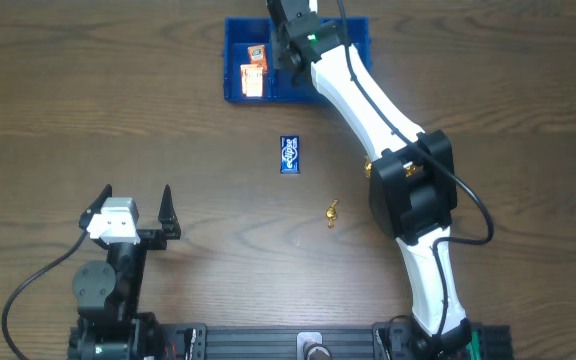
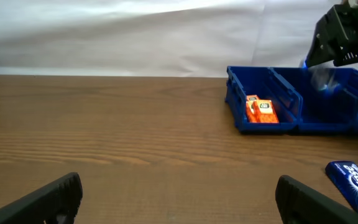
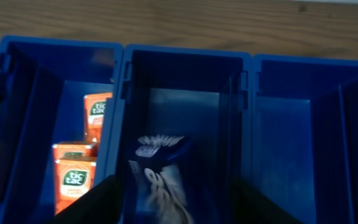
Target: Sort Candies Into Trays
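Where the right gripper (image 3: 174, 199) hangs over the blue tray (image 1: 358, 60), its jaws stand spread, one dark finger on each side of the tray's middle compartment.

Item, blue packet (image 3: 157, 168): one candy packet, blurred, inside the middle compartment of the tray, between the spread fingers and touching neither so far as can be seen. Whether it lies on the tray floor cannot be told.

Item, orange boxes (image 1: 256, 72): small candy boxes, at least three, in the end compartment of the tray beside the middle one. The compartment at the tray's other end shows bare blue floor.

Item, loose blue packet (image 1: 289, 155): lying flat on the table (image 1: 88, 120), just off the tray on the side toward the arm bases.

Item, gold-wrapped candy (image 1: 330, 211): at least two pieces, on the table, farther from the tray than the loose blue packet, on the same side.

Item, left gripper (image 2: 179, 199): jaws spread wide with nothing between them, raised over the table, well apart from the tray, near its own arm's base.
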Tool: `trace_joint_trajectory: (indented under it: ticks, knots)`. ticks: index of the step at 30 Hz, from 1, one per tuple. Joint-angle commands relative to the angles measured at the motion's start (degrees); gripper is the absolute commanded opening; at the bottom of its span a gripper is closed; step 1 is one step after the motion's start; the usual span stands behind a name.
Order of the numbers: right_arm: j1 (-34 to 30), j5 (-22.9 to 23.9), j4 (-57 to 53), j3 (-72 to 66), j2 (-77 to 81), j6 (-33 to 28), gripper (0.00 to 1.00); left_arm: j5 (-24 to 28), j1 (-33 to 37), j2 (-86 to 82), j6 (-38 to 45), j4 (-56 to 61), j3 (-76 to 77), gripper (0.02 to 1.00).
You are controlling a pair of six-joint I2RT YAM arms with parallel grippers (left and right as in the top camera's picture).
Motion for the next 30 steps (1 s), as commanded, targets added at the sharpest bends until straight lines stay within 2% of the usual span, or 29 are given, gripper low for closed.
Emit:
trace_joint_trajectory:
  ticks: [1,4,11,13,17,21,30]
  knots:
    - [0.42,-0.66,-1.33,1.66,-1.36,-0.76,0.636,1.16,0.22,-0.37,0.57,-0.85,-1.68,0.998]
    - [2.05,-0.66,-6.23,1.64,-5.84,-0.42,0.636,1.16,0.22,-0.37,0.57,-0.85,-1.68,0.998]
    - [8.39,-0.70,-24.22,0.44,-11.39,7.23,0.643,1.16,0.22,-0.37,0.55,-0.85,-1.68,0.998]
    - [9.49,-0.72,-25.05,-3.43,-11.39,9.51,0.643,1.16,0.22,-0.37,0.57,-0.85,-1.68,0.996]
    - [9.73,-3.76,-18.53,-15.41,-11.37,10.78,0.643,1.16,0.22,-0.37,0.57,-0.85,-1.68,0.998]
    - [9.51,-7.74,-6.95,-28.06,-11.32,11.02,0.645,1.16,0.22,-0.37,0.55,-0.85,-1.68,0.998]
    - [9.29,-8.22,-3.98,-31.39,-9.09,12.26,0.643,1.16,0.22,-0.37,0.57,-0.85,-1.68,0.998]
